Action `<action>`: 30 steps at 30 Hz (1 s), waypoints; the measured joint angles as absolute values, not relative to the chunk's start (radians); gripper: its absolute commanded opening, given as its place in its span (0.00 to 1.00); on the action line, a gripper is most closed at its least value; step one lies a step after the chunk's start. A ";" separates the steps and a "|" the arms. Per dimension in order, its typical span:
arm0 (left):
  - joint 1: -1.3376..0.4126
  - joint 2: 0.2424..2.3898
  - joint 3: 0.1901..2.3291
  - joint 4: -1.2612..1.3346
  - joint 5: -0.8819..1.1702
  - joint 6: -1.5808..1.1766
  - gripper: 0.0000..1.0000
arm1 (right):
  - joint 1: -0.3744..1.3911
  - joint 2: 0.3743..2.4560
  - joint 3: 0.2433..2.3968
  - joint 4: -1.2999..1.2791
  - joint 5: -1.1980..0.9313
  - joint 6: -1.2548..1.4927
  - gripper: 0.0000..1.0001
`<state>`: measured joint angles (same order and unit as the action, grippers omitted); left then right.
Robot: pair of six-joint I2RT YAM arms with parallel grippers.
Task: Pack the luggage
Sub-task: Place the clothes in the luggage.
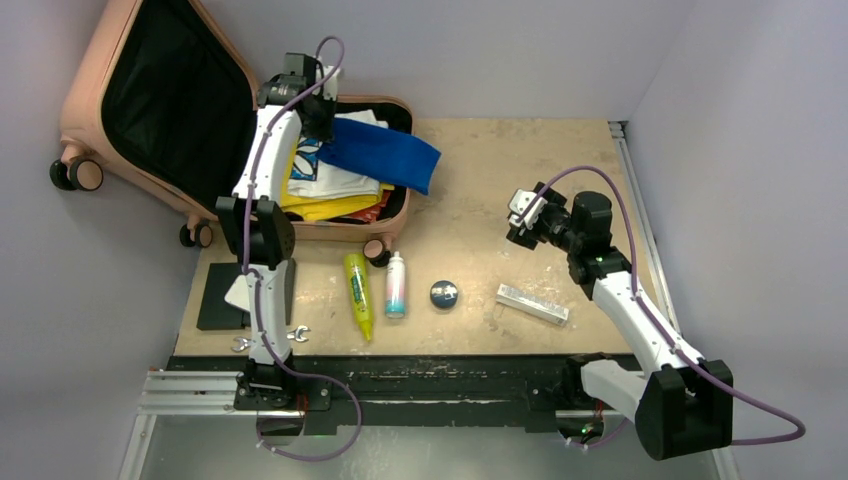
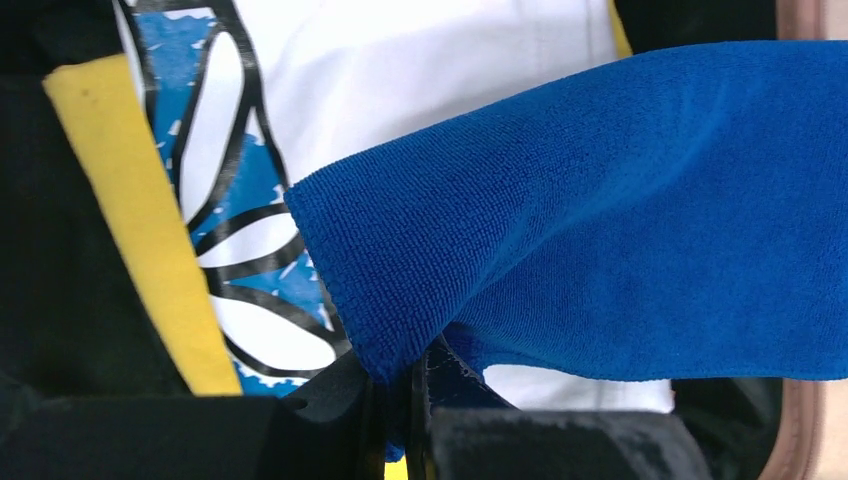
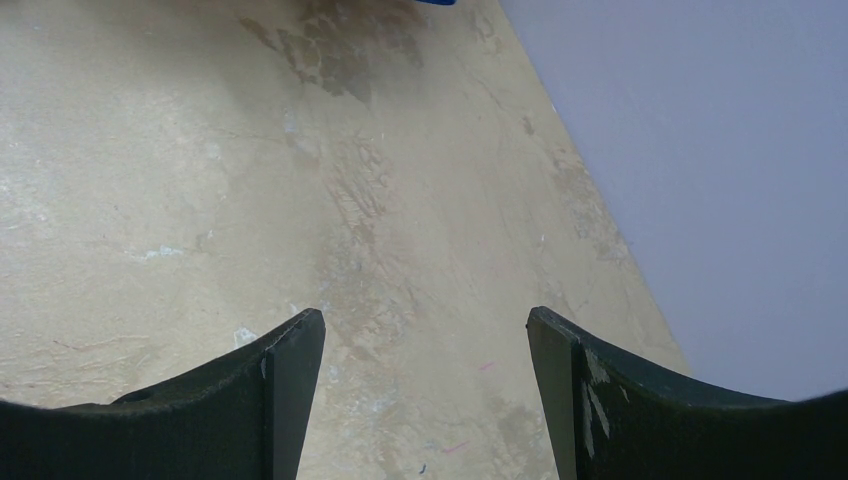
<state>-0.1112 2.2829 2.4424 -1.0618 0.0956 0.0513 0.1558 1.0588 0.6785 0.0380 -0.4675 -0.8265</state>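
Observation:
The salmon-pink luggage [image 1: 85, 110] lies open at the back left, its lid raised and black lining showing. Folded clothes fill its lower half: a white garment [image 1: 335, 180], a yellow one [image 1: 320, 210], a blue-and-white patterned one [image 2: 230, 200]. My left gripper [image 1: 322, 125] is over the luggage, shut on a corner of the blue towel [image 1: 385, 155], which drapes across the clothes and over the right rim; it also fills the left wrist view [image 2: 620, 220], pinched at the gripper [image 2: 405, 400]. My right gripper [image 1: 522, 215] is open and empty above bare table [image 3: 420, 330].
On the table in front of the luggage lie a yellow-green tube [image 1: 358, 293], a white bottle [image 1: 396, 284], a small dark round tin [image 1: 444, 294] and a silver flat box [image 1: 533, 304]. A black pad with a white box [image 1: 225, 297] and a wrench [image 1: 270, 340] lie front left.

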 measured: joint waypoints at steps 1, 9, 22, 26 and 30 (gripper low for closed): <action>-0.104 2.283 2.444 -1.061 0.093 0.057 0.00 | 0.156 1.059 0.678 0.038 -0.468 -0.826 0.78; -0.094 2.283 2.444 -1.039 0.025 0.091 0.00 | 0.156 1.059 0.678 0.038 -0.475 -0.826 0.78; -0.046 2.283 2.444 -1.016 -0.050 0.094 0.00 | 0.156 1.059 0.678 0.038 -0.490 -0.827 0.78; -0.025 2.283 2.437 -1.019 -0.045 0.089 0.00 | 0.156 1.059 0.678 0.038 -0.490 -0.826 0.78; -0.009 2.283 2.436 -1.028 -0.035 0.088 0.00 | 0.156 1.059 0.678 0.038 -0.490 -0.826 0.78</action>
<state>-0.0086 2.2829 2.4359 -1.0283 -0.0349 0.0883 0.1558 1.0588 0.6781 0.0383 -0.4900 -0.8265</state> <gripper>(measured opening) 0.047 0.777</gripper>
